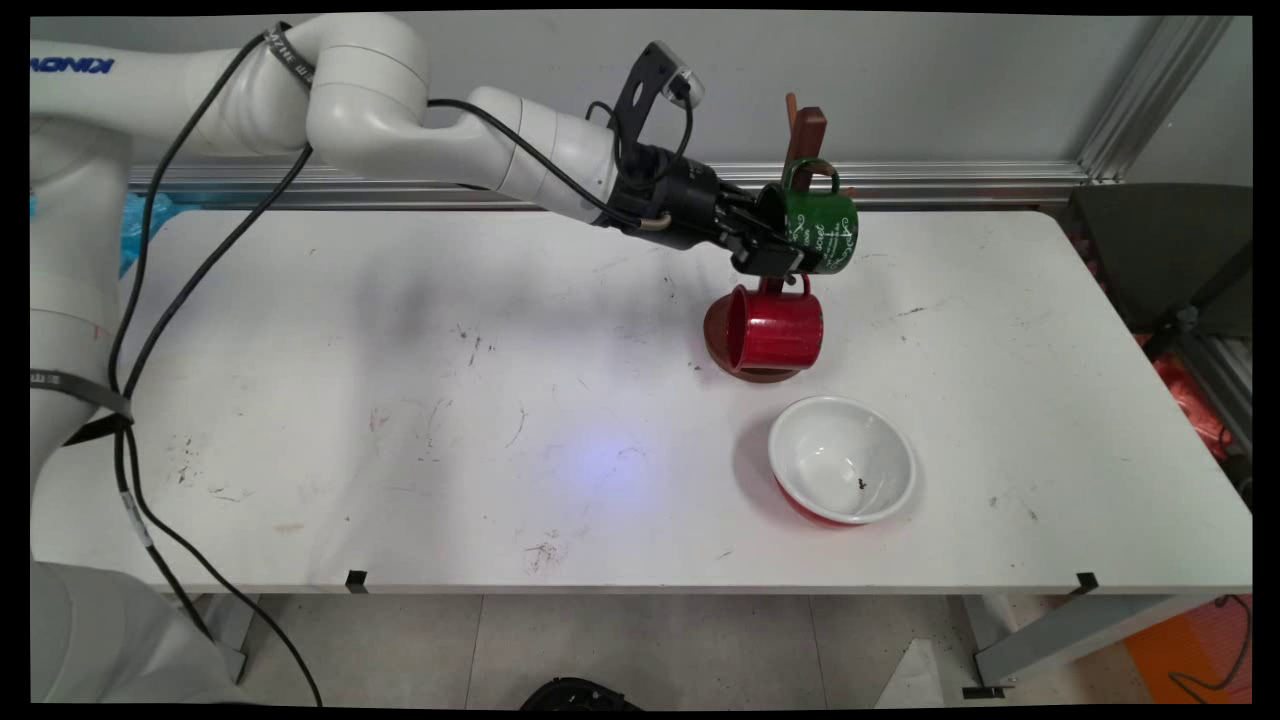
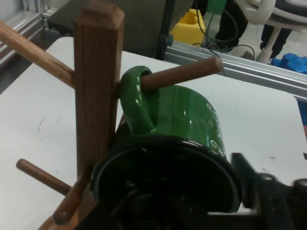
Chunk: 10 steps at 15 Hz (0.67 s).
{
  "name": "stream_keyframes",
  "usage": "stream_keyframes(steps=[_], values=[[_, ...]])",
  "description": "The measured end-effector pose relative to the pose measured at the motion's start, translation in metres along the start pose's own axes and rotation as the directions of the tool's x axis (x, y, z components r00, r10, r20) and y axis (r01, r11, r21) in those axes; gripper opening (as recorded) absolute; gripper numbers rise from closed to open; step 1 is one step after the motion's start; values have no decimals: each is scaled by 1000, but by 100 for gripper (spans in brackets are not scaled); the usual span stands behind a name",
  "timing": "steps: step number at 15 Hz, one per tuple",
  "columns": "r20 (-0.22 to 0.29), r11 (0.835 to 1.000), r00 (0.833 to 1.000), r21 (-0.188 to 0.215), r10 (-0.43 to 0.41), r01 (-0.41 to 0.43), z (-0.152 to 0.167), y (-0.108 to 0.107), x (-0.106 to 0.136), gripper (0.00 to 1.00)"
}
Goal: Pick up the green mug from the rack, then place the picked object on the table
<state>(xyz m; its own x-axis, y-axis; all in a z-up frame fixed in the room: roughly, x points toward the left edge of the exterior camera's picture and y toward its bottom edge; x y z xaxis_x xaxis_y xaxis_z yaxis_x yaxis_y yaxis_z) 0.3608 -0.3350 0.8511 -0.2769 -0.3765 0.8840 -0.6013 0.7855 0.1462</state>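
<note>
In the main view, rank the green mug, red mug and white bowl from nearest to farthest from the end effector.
1. Green mug: at the end effector, its handle looped over a peg of the wooden mug tree.
2. Red mug: hanging just below.
3. White bowl: on the table, nearer the front edge.

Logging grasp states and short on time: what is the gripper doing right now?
Gripper: jaws closed on the rim of the green mug, whose handle is looped over a peg of the wooden mug tree.
</note>
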Motion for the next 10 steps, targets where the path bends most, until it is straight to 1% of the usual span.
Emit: stream_keyframes(steps=[10], values=[[11,1000,1000,-10,-4,5,-1,6,4,0]])
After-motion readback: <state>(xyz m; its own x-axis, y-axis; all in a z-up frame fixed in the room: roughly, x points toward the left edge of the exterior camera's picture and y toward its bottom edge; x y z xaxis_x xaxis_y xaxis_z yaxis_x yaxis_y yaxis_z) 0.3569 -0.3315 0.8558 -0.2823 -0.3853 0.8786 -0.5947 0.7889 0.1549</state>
